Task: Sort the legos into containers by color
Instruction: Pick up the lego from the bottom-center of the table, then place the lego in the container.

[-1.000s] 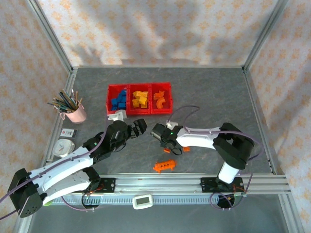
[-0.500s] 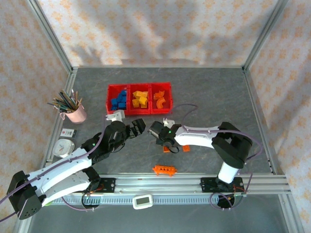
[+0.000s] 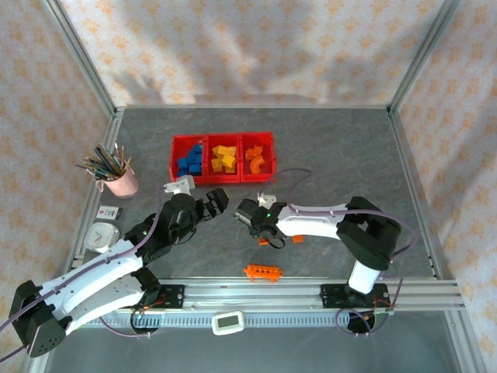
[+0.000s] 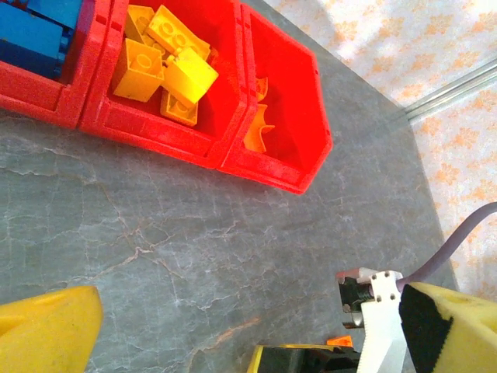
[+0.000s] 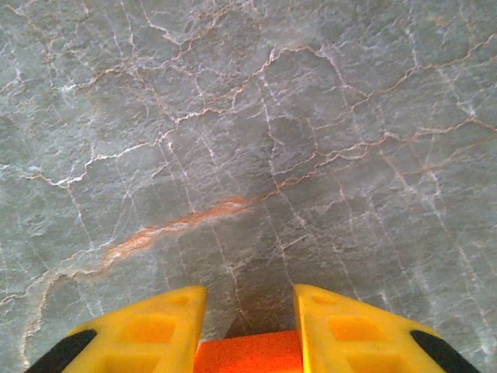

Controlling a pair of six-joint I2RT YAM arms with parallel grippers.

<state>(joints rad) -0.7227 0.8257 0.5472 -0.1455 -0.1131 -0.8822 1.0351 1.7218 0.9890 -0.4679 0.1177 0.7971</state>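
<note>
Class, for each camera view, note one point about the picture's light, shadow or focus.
Top external: soft, blotchy shadows on the back curtain, table evenly lit. Left wrist: containers sharp, near fingers blurred. Right wrist: fingers soft-edged, a dark shadow on the table ahead of the orange lego between them.

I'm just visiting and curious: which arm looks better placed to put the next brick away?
Right, most likely. The right end effector has an orange brick between its fingers, and the bin holding orange pieces lies beyond it. The left end effector is open and empty.
</note>
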